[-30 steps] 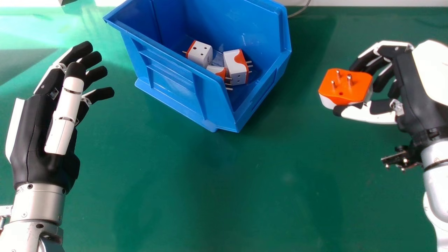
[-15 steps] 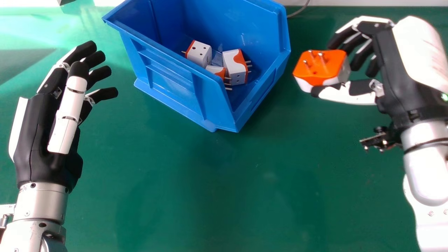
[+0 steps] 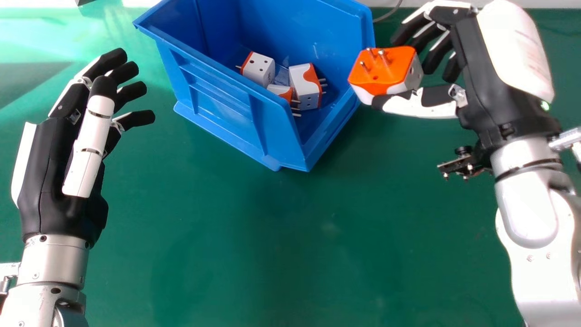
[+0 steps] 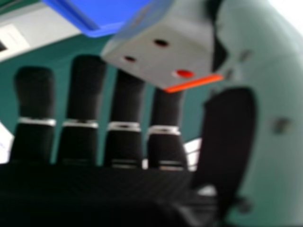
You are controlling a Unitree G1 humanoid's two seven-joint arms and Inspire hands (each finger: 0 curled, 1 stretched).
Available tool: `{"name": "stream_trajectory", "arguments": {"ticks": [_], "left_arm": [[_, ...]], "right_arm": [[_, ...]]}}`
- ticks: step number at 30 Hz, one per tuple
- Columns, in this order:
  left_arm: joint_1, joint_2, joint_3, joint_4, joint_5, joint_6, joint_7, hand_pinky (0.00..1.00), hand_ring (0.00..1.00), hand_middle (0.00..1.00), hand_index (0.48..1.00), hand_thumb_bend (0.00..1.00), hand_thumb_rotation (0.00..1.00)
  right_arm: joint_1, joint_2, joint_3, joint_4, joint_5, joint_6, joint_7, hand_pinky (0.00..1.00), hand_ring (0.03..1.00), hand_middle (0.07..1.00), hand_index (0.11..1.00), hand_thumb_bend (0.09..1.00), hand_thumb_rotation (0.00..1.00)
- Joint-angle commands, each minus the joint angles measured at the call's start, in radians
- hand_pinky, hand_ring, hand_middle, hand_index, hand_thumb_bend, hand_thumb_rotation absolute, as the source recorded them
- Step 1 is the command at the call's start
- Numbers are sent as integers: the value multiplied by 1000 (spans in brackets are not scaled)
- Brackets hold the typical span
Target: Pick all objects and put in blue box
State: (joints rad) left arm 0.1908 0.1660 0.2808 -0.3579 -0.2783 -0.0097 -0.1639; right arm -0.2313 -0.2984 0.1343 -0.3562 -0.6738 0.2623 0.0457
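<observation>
My right hand (image 3: pixel 481 68) pinches an orange and white plug adapter (image 3: pixel 386 70), its pins pointing up, at the right rim of the blue box (image 3: pixel 227 109). In the right hand view the adapter (image 4: pixel 165 52) sits between the thumb and fingers of my right hand (image 4: pixel 85 90), and a corner of the blue box (image 4: pixel 106 14) shows beyond. Several white and orange adapters lie inside the box, among them one (image 3: pixel 259 69) at the left and one (image 3: pixel 306 86) at the right. At the left, my left hand (image 3: pixel 50 168) hovers with relaxed fingers, holding nothing.
The green table (image 3: pixel 254 236) stretches in front of the box. A grey cable (image 3: pixel 388 15) runs behind the box's right side, near the table's far edge. A small dark object (image 3: pixel 84 2) sits at the far left edge.
My right hand has carried the adapter leftward and toward the far side, from right of the box to its right rim. My left hand has shifted only slightly.
</observation>
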Motion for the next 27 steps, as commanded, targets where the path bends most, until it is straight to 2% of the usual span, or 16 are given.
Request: {"name": "stream_trajectory", "arguments": {"ticks": [1, 4, 6, 9, 16, 22, 27], "left_arm": [[-12, 3, 3, -12, -5, -8, -1, 695, 807, 838, 817, 467, 716], [-11, 5, 5, -12, 0, -10, -1, 703, 812, 841, 823, 464, 718], [-9, 3, 6, -19, 3, -2, 7, 709, 815, 845, 828, 461, 720], [-7, 5, 7, -20, 10, -2, 11, 709, 815, 845, 828, 461, 720], [-5, 5, 9, -8, -6, -15, -2, 717, 817, 844, 823, 457, 726], [-4, 6, 10, 1, 5, -26, -7, 732, 822, 849, 830, 453, 732], [-4, 4, 14, 8, -4, -32, -15, 741, 828, 853, 834, 452, 736]], "right_arm": [[-57, 11, 6, -2, 6, -39, -22, 292, 410, 502, 536, 490, 0], [-86, 20, 20, 32, -10, -59, -36, 289, 409, 502, 541, 489, 0], [-107, 27, 32, 57, -26, -61, -45, 286, 407, 501, 546, 488, 0], [-135, 39, 46, 89, -30, -58, -52, 286, 407, 501, 546, 488, 0], [-197, 74, 61, 172, 3, -69, -62, 290, 408, 509, 537, 489, 0], [-258, 112, 76, 265, 6, -79, -93, 295, 414, 515, 530, 490, 0], [-297, 127, 80, 340, 19, -108, -118, 295, 415, 516, 530, 490, 0]]}}
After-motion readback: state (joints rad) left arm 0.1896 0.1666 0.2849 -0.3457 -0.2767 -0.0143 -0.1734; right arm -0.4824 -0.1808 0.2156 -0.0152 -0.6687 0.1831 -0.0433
